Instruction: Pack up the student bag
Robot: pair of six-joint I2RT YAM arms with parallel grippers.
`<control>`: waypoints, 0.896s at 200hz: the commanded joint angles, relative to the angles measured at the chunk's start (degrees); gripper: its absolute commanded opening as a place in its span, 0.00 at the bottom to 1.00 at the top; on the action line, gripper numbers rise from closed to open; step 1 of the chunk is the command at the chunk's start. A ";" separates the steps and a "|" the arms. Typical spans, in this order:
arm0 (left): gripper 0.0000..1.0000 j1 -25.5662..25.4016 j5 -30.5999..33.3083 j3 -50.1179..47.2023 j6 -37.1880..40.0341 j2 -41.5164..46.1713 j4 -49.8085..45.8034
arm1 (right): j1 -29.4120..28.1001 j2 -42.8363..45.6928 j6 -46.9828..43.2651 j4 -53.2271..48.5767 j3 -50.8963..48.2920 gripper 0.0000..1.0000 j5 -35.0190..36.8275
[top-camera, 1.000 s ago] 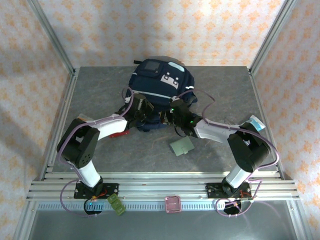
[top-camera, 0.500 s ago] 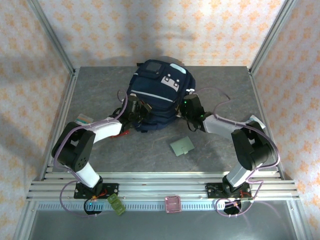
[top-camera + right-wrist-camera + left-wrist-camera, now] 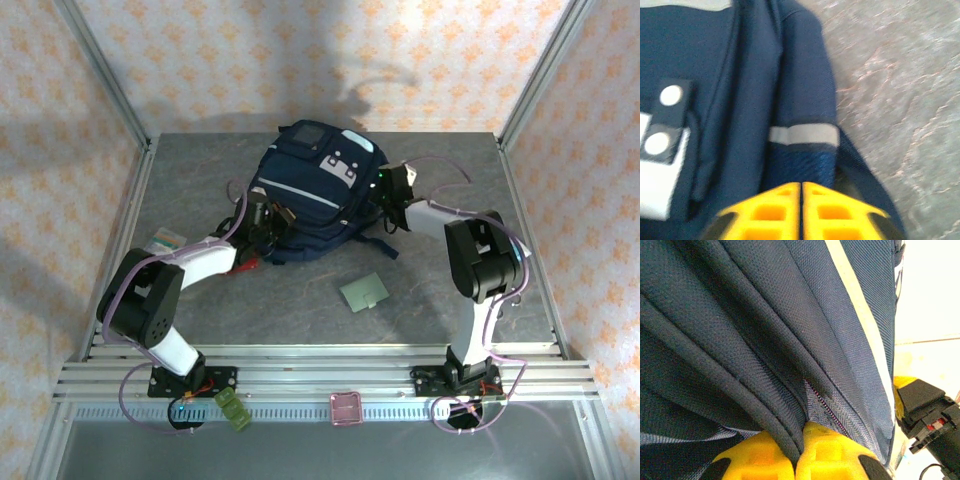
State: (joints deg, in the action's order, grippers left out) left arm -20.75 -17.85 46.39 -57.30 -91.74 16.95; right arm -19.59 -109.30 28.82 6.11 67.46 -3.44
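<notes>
The student bag [image 3: 310, 185], navy with pale stripes and white-grey pocket patches, lies at the back middle of the table. At the bag's front left edge, my left gripper [image 3: 272, 222] is shut on a fold of its fabric. In the left wrist view that dark fold [image 3: 765, 330] is pinched between the yellow fingers of the left gripper [image 3: 797, 450], beside a zipper line. My right gripper [image 3: 385, 190] rests against the bag's right side. Seen from the right wrist, the right gripper [image 3: 801, 187] has its fingers pressed together over the navy side panel [image 3: 740, 100], and nothing shows between them.
A flat green card [image 3: 364, 291] lies on the grey table [image 3: 450, 300] in front of the bag. A red item [image 3: 243, 266] sits under the left forearm and a small packet [image 3: 166, 239] lies at the left. Metal frame posts line both sides.
The bag has stayed at the back of the table. My right gripper swung from the bag's front to its right side. The left gripper followed the bag's front left edge.
</notes>
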 commanded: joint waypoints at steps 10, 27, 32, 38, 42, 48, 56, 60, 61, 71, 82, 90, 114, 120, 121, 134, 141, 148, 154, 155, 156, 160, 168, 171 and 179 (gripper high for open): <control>0.00 2.48 -4.24 2.75 2.82 1.82 -0.42 | -1.92 11.60 -5.39 4.21 -7.74 0.33 -11.95; 0.00 5.19 -7.03 4.02 4.63 2.27 -1.95 | -1.98 15.99 -9.18 4.50 -12.01 0.35 -17.67; 0.00 6.08 -7.62 4.85 5.87 2.23 -3.51 | -2.07 16.88 -10.46 4.68 -13.03 0.37 -19.81; 0.00 7.09 -7.97 5.96 7.64 2.14 -5.48 | -2.32 17.56 -11.69 4.62 -13.90 0.37 -21.48; 0.00 7.68 -8.20 6.63 8.96 2.10 -6.74 | -2.58 17.94 -12.38 4.68 -14.38 0.38 -22.21; 0.00 8.43 -8.38 7.59 10.73 2.07 -8.52 | -3.04 18.21 -13.73 4.73 -14.84 0.38 -23.96; 0.00 9.48 -8.74 8.69 12.45 1.84 -10.69 | -3.81 18.02 -15.39 4.50 -14.92 0.40 -25.62; 0.00 10.07 -9.25 9.02 13.03 1.76 -11.30 | -4.29 17.68 -16.18 4.38 -14.78 0.43 -26.27; 0.00 10.18 -9.37 9.09 13.15 1.71 -11.40 | -4.43 17.61 -16.43 4.36 -14.76 0.43 -26.44; 0.00 11.31 -10.63 9.81 14.02 1.43 -12.37 | -5.64 16.42 -18.70 3.65 -13.83 0.46 -28.08; 0.00 12.16 -11.06 10.44 14.93 1.29 -12.93 | -7.09 14.89 -20.62 3.38 -12.71 0.51 -28.83; 0.00 12.68 -11.08 11.07 15.49 0.99 -13.61 | -7.91 13.80 -21.59 3.66 -12.09 0.52 -29.58; 0.00 13.54 -12.18 12.02 15.56 0.09 -13.80 | -9.52 10.84 -23.49 4.78 -9.82 0.55 -31.36; 0.00 13.63 -12.37 12.18 15.51 -0.17 -13.70 | -9.88 9.80 -23.65 4.43 -8.91 0.55 -30.69; 0.00 13.63 -12.38 12.21 15.48 -0.22 -13.70 | -9.91 9.62 -23.69 4.39 -8.70 0.55 -30.54; 0.00 13.63 -12.89 12.54 15.23 -0.62 -13.45 | -10.52 7.34 -24.40 3.28 -6.46 0.54 -30.22; 0.00 13.63 -13.12 12.65 14.99 -0.86 -13.28 | -10.84 6.11 -24.73 2.53 -5.29 0.53 -29.92; 0.00 13.63 -13.34 12.71 14.71 -0.97 -12.97 | -11.14 5.09 -25.05 1.97 -4.39 0.53 -29.67; 0.00 13.63 -13.51 12.83 14.52 -0.93 -12.83 | -11.38 4.28 -25.27 1.69 -3.85 0.53 -29.33; 0.00 13.63 -13.52 12.88 14.46 -1.00 -12.78 | -11.41 4.10 -25.29 1.61 -3.75 0.53 -29.25; 0.00 13.63 -13.52 12.91 14.44 -1.03 -12.75 | -11.46 4.01 -25.29 1.57 -3.62 0.53 -29.21; 0.00 13.63 -13.53 12.88 14.41 -1.02 -12.75 | -11.58 3.52 -25.38 1.35 -3.34 0.54 -28.90; 0.00 13.65 -13.45 13.02 14.32 -1.05 -12.82 | -11.77 2.79 -25.71 0.91 -2.83 0.54 -28.47; 0.00 13.64 -13.44 13.02 14.32 -0.98 -12.82 | -11.86 2.51 -25.88 0.78 -2.69 0.53 -28.45; 0.00 13.63 -13.51 12.99 14.32 -0.98 -12.82 | -12.00 1.97 -25.93 0.52 -2.43 0.51 -28.26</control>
State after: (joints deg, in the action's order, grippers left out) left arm -7.75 -30.11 56.42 -43.59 -92.40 1.78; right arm -30.81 -105.56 5.23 8.54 62.98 -32.82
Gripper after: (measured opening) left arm 0.046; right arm 0.532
